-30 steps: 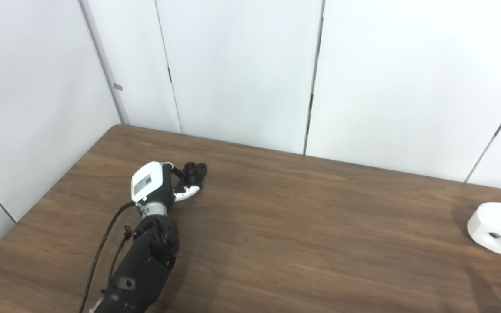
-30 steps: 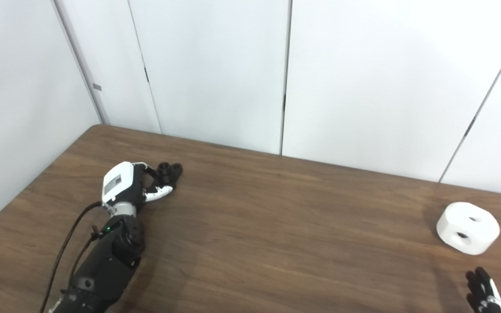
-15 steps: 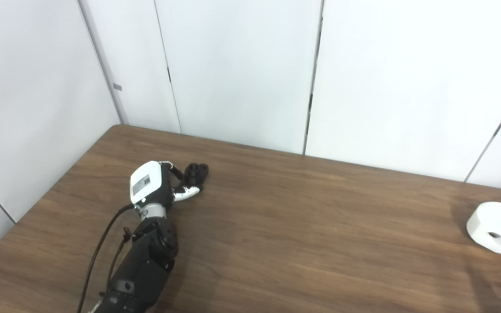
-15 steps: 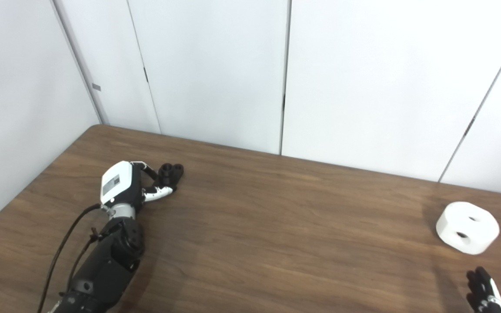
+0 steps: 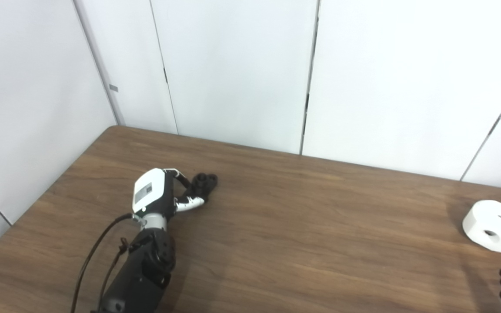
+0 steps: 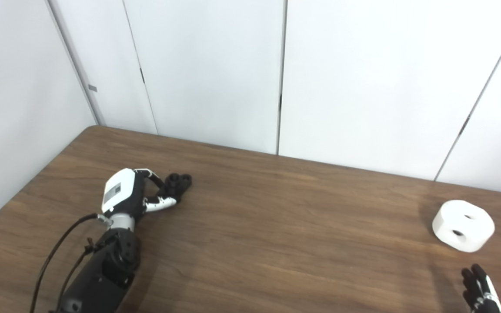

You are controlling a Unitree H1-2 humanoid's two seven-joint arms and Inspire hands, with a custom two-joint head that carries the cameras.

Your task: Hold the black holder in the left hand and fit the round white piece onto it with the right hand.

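The black holder (image 5: pixel 204 184) is seen on the left part of the brown wooden surface (image 5: pixel 302 226), toward the far edge, with 2 round openings visible on its top. It is gripped by the left robot hand (image 5: pixel 163 195), whose fingers (image 5: pixel 180 176) are curled against its near side while the thumb, tipped in white, reaches under it from the front; whether the holder is lifted or resting on the surface cannot be told. The left arm, black with a loose cable hanging beside it, is brought in from the bottom edge. The round white piece (image 6: pixel 463 225) is found far to the right, lying on the surface well apart from the holder, and 2 dark holes are shown in it. Only the dark fingertips of the right robot hand (image 6: pixel 480 291) are seen at the bottom right corner, near the white piece but not touching it; they appear spread and nothing is held in them. Between the 2 task objects a bare stretch of wood is left. Pale wall panels with vertical seams are seen behind the surface.
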